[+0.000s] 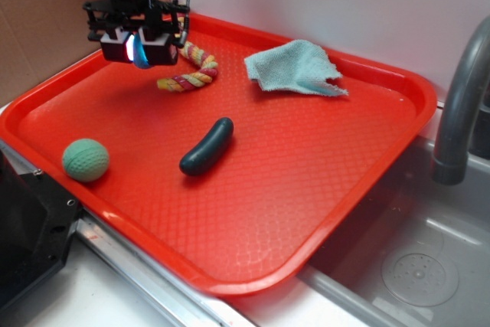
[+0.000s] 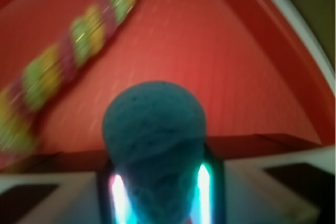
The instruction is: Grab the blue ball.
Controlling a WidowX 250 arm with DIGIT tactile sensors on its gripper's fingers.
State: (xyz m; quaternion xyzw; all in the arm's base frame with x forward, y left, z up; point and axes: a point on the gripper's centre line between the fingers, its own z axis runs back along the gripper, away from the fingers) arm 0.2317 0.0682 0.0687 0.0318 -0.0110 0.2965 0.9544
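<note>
One blue ball [image 1: 140, 53] sits clamped between the gripper [image 1: 141, 45] fingers, raised clear of the red tray [image 1: 306, 189] near its far left corner. In the wrist view the ball [image 2: 153, 129] fills the gap between the two lit pads, seated deep, so the grasp looks sound. To finish well, I would hold the squeeze steady and lift straight, without swinging. A braided rope toy [image 1: 193, 73] lies just beside and below the gripper, close enough to snag on a low sideways move. Well in front lie a dark pickle-shaped toy [image 1: 207, 147] and a green ball [image 1: 85, 160]; a pale cloth [image 1: 295, 68] rests farther off to the side.
</note>
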